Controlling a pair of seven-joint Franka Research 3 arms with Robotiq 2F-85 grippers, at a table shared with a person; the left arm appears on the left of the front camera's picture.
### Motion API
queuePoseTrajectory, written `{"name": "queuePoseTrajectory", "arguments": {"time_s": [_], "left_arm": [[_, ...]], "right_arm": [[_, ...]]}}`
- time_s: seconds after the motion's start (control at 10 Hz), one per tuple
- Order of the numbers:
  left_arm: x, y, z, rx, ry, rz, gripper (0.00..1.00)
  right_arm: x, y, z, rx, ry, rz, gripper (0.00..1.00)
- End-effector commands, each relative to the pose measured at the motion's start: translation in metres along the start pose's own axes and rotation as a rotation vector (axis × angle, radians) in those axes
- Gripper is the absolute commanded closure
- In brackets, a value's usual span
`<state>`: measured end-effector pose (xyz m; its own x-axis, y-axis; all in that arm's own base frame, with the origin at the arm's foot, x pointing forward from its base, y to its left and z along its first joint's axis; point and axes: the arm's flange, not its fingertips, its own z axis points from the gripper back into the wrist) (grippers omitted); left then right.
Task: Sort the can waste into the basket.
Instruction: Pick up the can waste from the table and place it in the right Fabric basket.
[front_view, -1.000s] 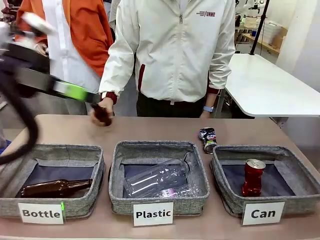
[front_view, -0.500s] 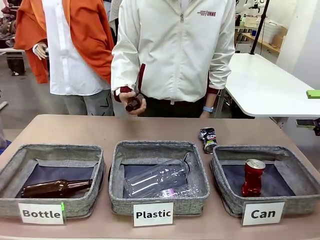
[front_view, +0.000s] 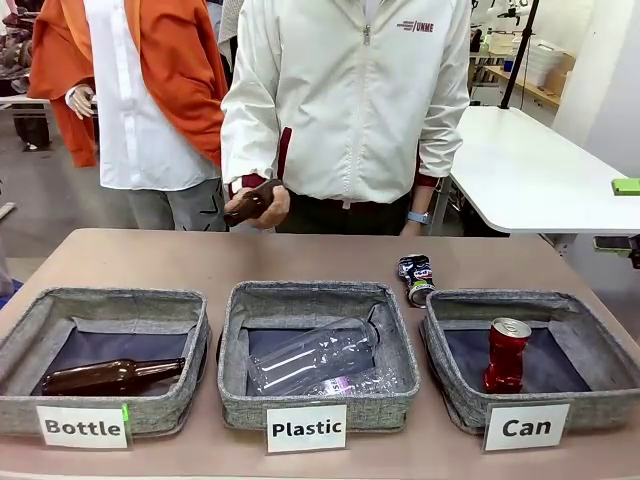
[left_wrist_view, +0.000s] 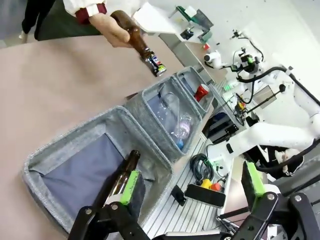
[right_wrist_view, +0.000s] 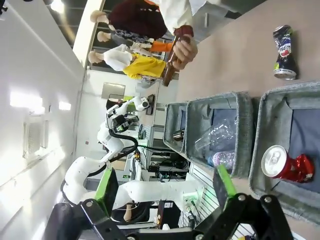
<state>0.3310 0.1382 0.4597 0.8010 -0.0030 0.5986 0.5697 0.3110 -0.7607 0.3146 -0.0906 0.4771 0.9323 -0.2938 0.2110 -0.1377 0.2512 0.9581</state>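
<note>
The crushed dark can (front_view: 415, 279) lies on the worktop (front_view: 300, 258) just behind the far left corner of the basket marked Can (front_view: 455, 400); it looks light, thin-walled and slick, likely to buckle or skid, so a gentle pinch across its flattened middle seems best. A dented red can (front_view: 506, 355) stands upright inside that basket. The Plastic basket (front_view: 240, 398) holds clear bottles (front_view: 315, 360), the Bottle basket (front_view: 165, 415) one brown bottle (front_view: 110, 377) lying down. A person's hand (front_view: 268, 208) holds a second brown bottle (front_view: 245, 205) beyond the far edge. The left claw (left_wrist_view: 192, 180) and right claw (right_wrist_view: 165, 182) are both spread, holding nothing
</note>
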Motion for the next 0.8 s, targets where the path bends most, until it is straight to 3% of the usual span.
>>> {"name": "queuePoseTrajectory", "arguments": {"time_s": [0.0,0.2,0.4,0.5,0.7], "left_arm": [[-0.004,-0.007,-0.002,0.001,0.009,0.012,0.00],[-0.001,-0.004,-0.001,0.001,0.002,-0.002,0.00],[0.002,-0.021,0.061,0.121,0.067,0.126,0.00],[0.003,-0.024,0.095,0.143,0.035,0.151,0.00],[-0.013,-0.034,0.122,0.200,-0.041,0.154,0.00]], "right_arm": [[-0.002,0.000,-0.001,0.013,0.014,-0.005,0.00],[-0.002,0.000,-0.001,0.013,0.014,-0.005,0.00],[-0.002,0.000,-0.001,0.013,0.014,-0.005,0.00],[-0.002,0.000,-0.001,0.013,0.014,-0.005,0.00],[-0.002,0.000,-0.001,0.013,0.014,-0.005,0.00]]}}
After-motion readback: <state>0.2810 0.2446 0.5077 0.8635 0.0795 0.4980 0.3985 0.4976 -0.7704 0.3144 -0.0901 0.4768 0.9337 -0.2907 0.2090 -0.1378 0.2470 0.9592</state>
